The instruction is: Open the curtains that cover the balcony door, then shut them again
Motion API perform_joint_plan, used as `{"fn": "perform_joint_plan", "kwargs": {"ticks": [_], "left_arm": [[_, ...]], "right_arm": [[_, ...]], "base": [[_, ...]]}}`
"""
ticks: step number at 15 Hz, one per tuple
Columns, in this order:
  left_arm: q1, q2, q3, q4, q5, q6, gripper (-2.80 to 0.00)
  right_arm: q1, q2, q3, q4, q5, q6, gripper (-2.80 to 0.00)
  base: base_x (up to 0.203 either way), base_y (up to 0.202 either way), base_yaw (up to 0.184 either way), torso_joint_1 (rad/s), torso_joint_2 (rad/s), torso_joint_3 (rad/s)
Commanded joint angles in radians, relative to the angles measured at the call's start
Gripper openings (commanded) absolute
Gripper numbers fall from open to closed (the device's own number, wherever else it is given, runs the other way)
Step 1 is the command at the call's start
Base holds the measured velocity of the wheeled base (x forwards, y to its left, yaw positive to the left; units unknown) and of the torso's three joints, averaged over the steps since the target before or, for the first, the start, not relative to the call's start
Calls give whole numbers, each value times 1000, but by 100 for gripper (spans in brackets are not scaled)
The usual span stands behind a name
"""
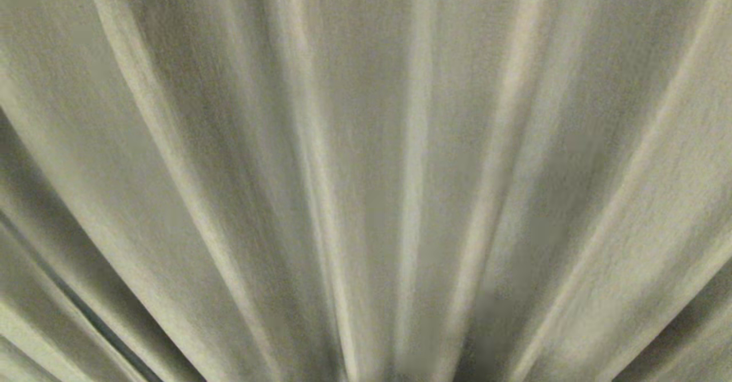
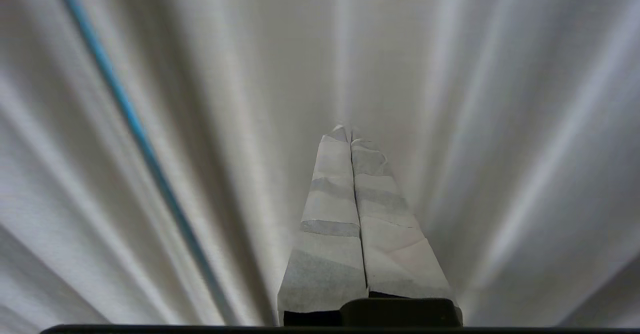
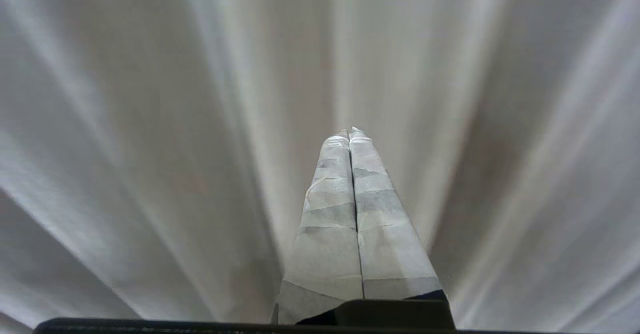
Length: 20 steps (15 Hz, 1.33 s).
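Observation:
The curtains fill the whole head view as pleated beige to grey-green cloth hanging close in front of me. The balcony door is hidden behind them. Neither arm shows in the head view. In the left wrist view my left gripper is shut, its tape-wrapped fingers pressed together with nothing between them, pointing at the curtains. A thin blue line shows in a gap between two folds there. In the right wrist view my right gripper is also shut and empty, facing the curtains.
A dark narrow gap between folds shows at the lower left of the head view. Cloth covers everything else in all three views.

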Motion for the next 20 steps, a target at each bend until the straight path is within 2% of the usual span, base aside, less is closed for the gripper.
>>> {"fn": "perform_joint_plan", "kwargs": {"ticks": [1,20], "left_arm": [[0,0,0,-1,0,-2,-280],[0,0,0,-2,0,-11,-280]], "right_arm": [[0,1,0,-1,0,0,-280],[0,1,0,-2,0,0,-280]], "base": [[0,198,-1,2,2,2],[0,192,0,3,2,1]]}}
